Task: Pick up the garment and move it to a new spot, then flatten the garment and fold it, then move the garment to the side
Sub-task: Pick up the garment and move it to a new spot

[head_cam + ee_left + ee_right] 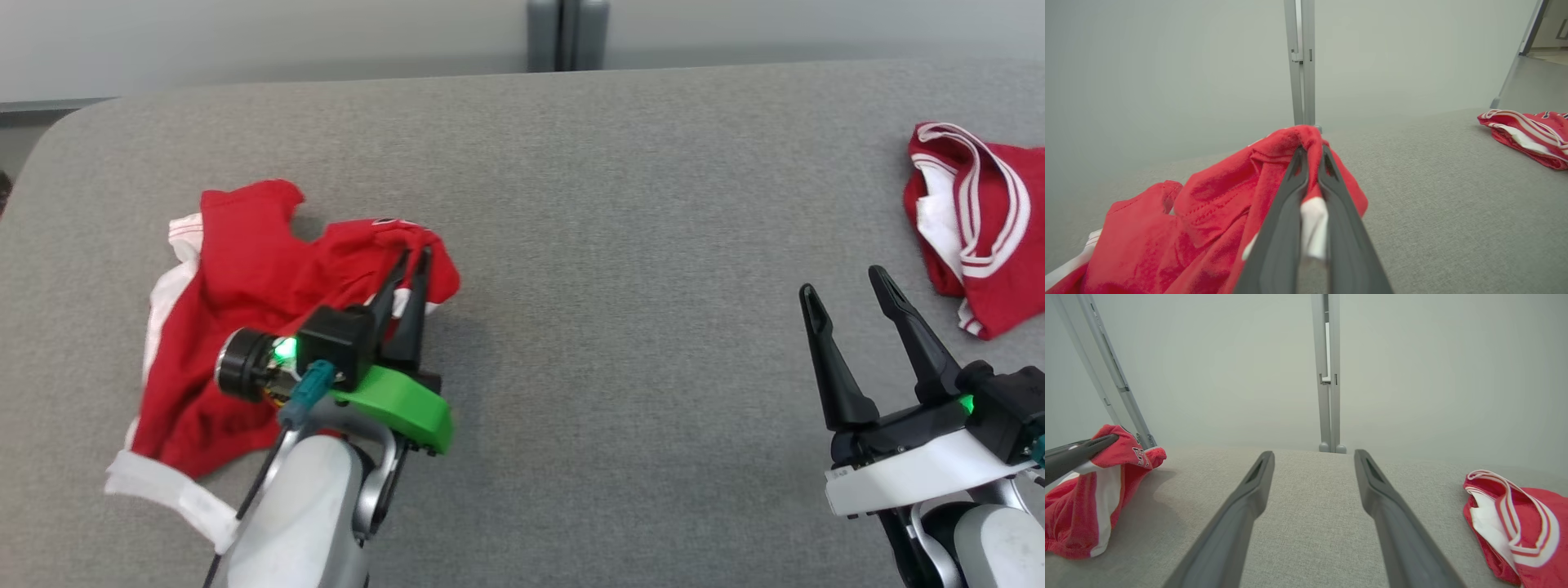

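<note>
Pinch on: left gripper [412, 255] holds the garment [233, 318]

Fingers squeezed narrow on a bunched fold, red and white cloth caught between them right up near the tips. The rest of the garment sags away behind and to the left of those fingers, crumpled on the grey table [620, 188]. It looks light, soft and floppy, so I'd expect it to drape and trail wherever it's carried; a hem or shoulder edge would likely spread it better than this mid-cloth pinch. The right gripper [842, 282] hovers with fingers spread wide, nothing between them. A second garment [976, 220] lies just beyond its tips, off to the outer side.
</note>
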